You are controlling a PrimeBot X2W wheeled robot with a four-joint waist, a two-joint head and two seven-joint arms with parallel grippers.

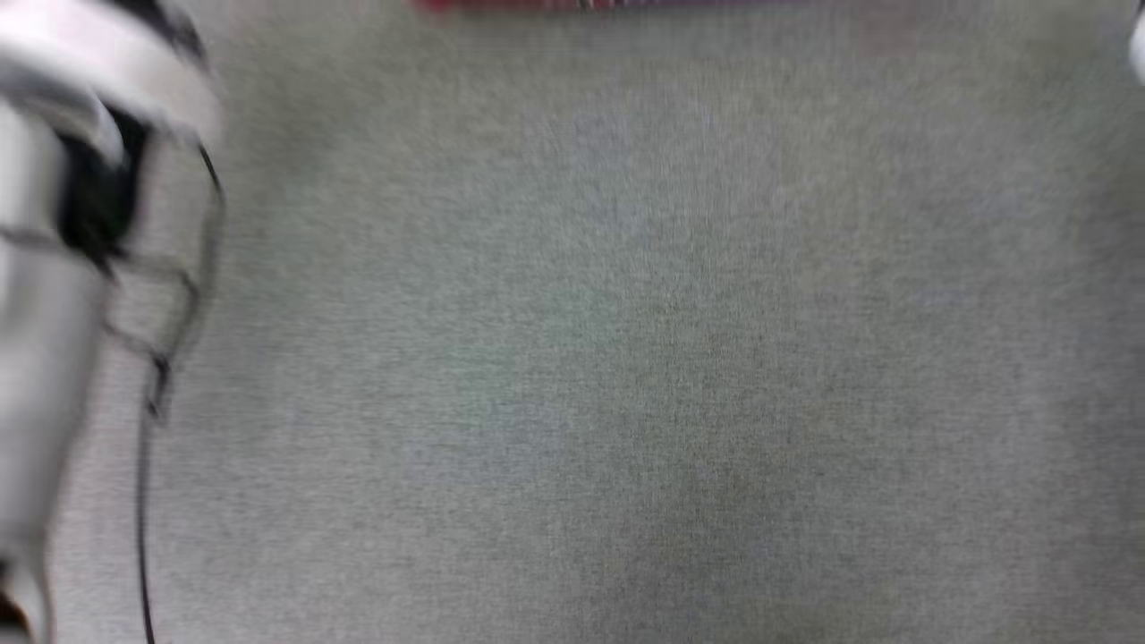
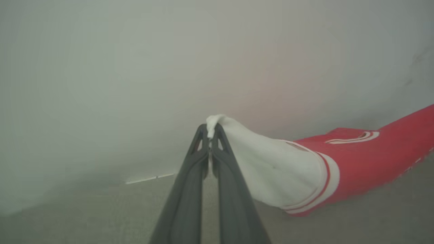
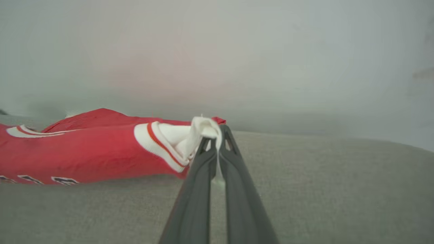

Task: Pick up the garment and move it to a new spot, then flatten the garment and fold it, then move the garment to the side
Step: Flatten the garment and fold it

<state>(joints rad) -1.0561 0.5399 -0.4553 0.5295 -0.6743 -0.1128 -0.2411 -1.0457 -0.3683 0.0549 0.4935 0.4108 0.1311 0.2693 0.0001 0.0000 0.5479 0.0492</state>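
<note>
Can't really pin down the place, honestly. All I've got is a flat grey woven-fabric surface (image 1: 626,358) and a blurry pale blank backdrop (image 3: 305,51) behind it, so some plain indoor setup.

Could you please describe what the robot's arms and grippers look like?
The left gripper and right gripper each have two long, slim, dark grey fingers with triangular cut-outs near the tips. In the blurred head view the left forearm is pale grey-white with a black section, and a thin black cable runs beside it.
</note>
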